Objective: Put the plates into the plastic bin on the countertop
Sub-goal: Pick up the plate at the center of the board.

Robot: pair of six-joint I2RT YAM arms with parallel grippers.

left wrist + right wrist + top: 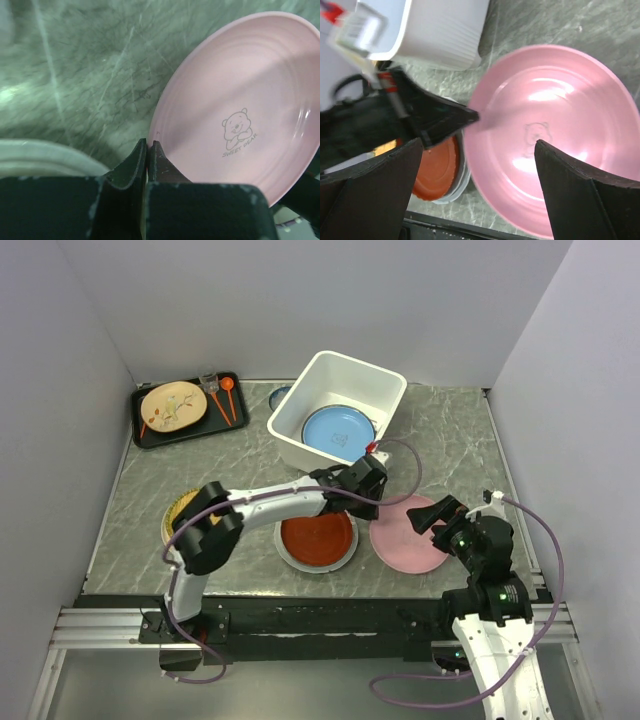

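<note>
A pink plate with a bear print is held up off the countertop at front right. My left gripper is shut on its left rim, one finger inside and one outside. My right gripper hangs open over the same plate, holding nothing. The white plastic bin stands behind, with a light blue plate in it. A red plate sits on a pale grey plate left of the pink one. A woven yellow plate is partly hidden by my left arm.
A flat black tray at back left holds a cream twig-pattern plate and orange utensils. A small dark-blue-rimmed dish peeks out behind the bin. White walls enclose three sides. My left arm spans the front middle.
</note>
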